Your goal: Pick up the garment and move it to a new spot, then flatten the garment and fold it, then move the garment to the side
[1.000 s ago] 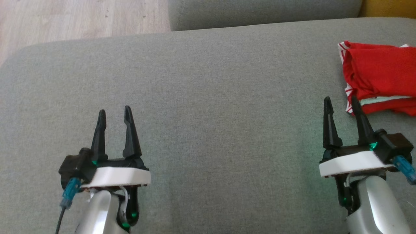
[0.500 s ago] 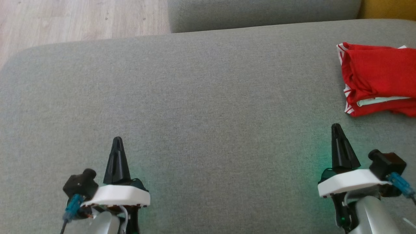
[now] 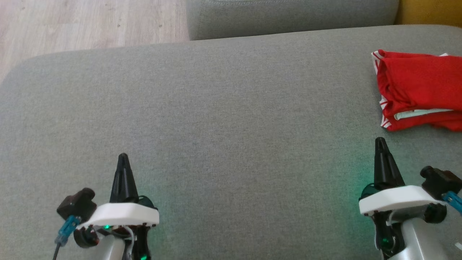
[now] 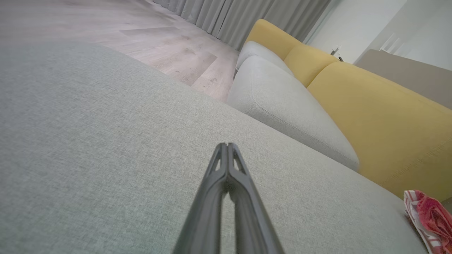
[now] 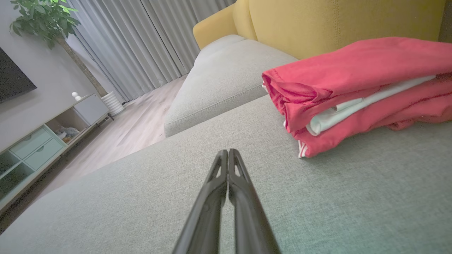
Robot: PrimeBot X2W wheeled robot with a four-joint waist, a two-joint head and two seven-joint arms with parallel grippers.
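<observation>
The garment (image 3: 420, 94) is red with white trim, folded into a neat stack at the far right of the grey cushion (image 3: 223, 108). In the right wrist view the garment (image 5: 356, 91) lies just ahead and to the right of my right gripper (image 5: 228, 152), which is shut and empty. From the head view my right gripper (image 3: 379, 141) sits a little below the stack's near left corner, apart from it. My left gripper (image 3: 123, 157) hovers over bare cushion at the lower left, also shut with nothing in it. In the left wrist view the left gripper (image 4: 226, 145) points across the cushion, with the garment (image 4: 430, 218) at the far right edge.
A second grey cushion (image 3: 288, 14) adjoins at the back, with a yellow backrest (image 5: 335, 17) behind the garment. Wooden floor (image 3: 90, 21) lies beyond the cushion's far left edge. A TV cabinet (image 5: 46, 137), a potted plant (image 5: 46, 21) and curtains (image 5: 141, 42) stand across the room.
Both grippers have gone from open to shut and have drawn back toward the bottom of the head view. The garment has stayed where it lay.
</observation>
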